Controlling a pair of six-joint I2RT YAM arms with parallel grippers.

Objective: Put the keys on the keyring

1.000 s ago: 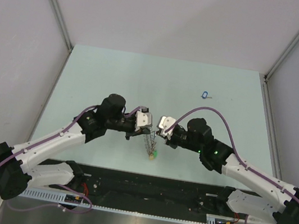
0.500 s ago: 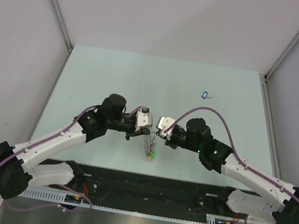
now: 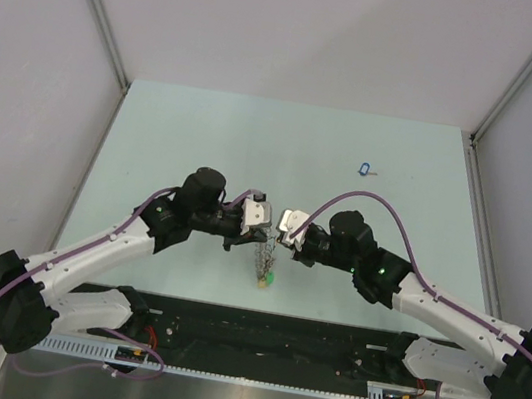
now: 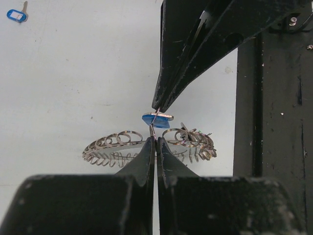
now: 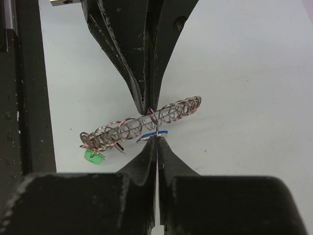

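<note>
Left end effector [image 4: 155,141] and right end effector [image 5: 156,139] tip-to-tip across keyring [image 5: 127,128] and key [image 4: 157,118], open table [image 3: 205,139] beyond.

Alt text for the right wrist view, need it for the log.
The right gripper, shut, pinches a blue-tagged key just below the keyring, which the left gripper clamps from above. A green tag hangs at the keyring's left end, over a pale table.

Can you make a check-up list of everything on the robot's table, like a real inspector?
Surface: pale green table, smooth.
Job's things: keyring held between the grippers, green tag dangling; blue-tagged key at the ring; spare key lying far right.
Clutter: nothing seen.
Grippers: left gripper shut on the keyring; right gripper shut on the blue-tagged key.
Cables: purple cable along each arm, untangled.
Surroundings: grey walls; black rail at near edge.
</note>
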